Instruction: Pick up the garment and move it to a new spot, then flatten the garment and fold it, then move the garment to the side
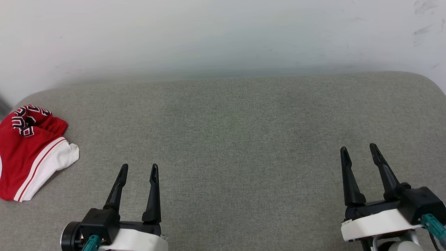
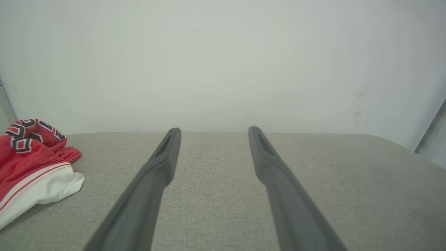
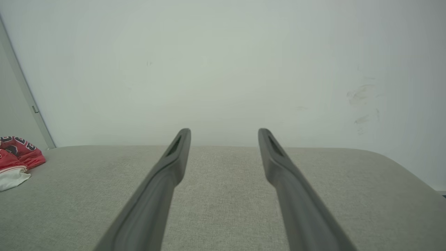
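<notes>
Your left gripper (image 1: 139, 166) and right gripper (image 1: 359, 147) stand wide open, empty; the garment (image 1: 31, 153) lies crumpled far left, so every step seems left to do.

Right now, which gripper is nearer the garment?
Left. The left gripper is a short way right of the crumpled garment; the right gripper is far across the grey surface.

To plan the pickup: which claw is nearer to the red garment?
The left claw; the garment lies bunched just to its left, far from the right claw.
</notes>
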